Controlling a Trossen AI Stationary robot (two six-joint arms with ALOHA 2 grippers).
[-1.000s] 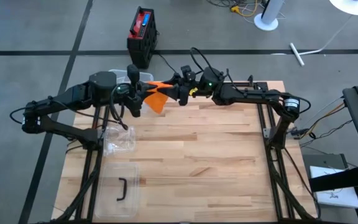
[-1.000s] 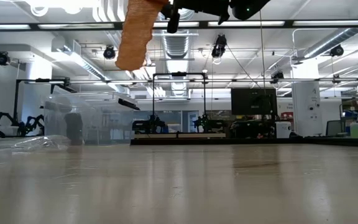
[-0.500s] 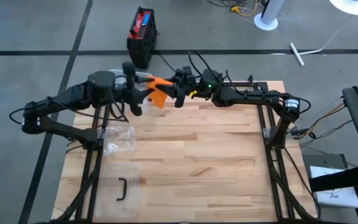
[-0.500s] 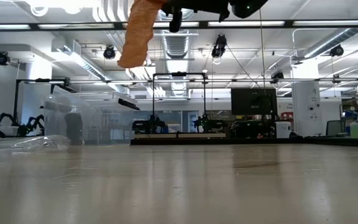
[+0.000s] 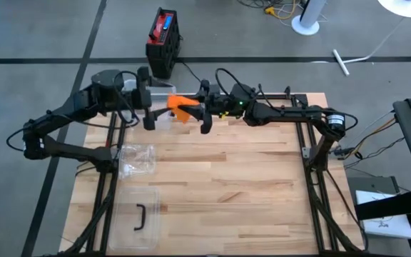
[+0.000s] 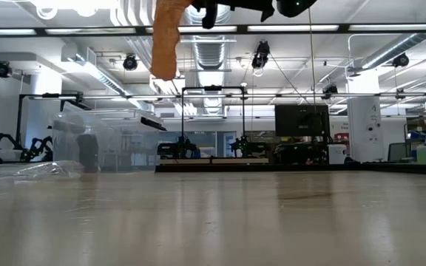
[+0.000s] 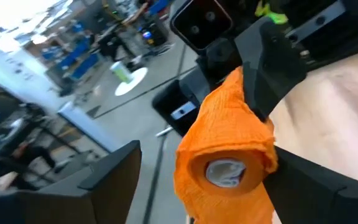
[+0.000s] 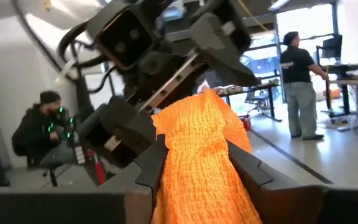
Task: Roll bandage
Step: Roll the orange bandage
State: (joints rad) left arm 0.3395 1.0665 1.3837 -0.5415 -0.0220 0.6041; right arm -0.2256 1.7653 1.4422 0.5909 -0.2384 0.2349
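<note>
Two arms meet above the far edge of the wooden surface (image 5: 220,178), and we describe them from left to right. Our left jaws (image 5: 148,100) stand spread wide, with the orange bandage (image 5: 183,108) just past their tips and touching just one finger; in the left wrist view the roll (image 7: 225,152) sits in the gap between the two dark fingers (image 7: 114,180), its wound end and pale core facing the camera. Next come our right jaws (image 5: 204,114), which pinch the bandage from the opposite side. In the right wrist view the orange weave (image 8: 201,155) is pressed between both fingers (image 8: 151,165) and runs forward out of them toward the left jaws beyond. From the low view a loose length of bandage (image 6: 165,37) hangs straight down under the right jaws, high above the surface and touching nothing below.

On the surface below and nearer than the left jaws lie a crumpled clear plastic bag (image 5: 138,158) and a clear lid with a dark handle (image 5: 140,214). Beyond the right jaws, in the room, we see a seated person (image 8: 45,134) and a standing person (image 8: 300,87).
</note>
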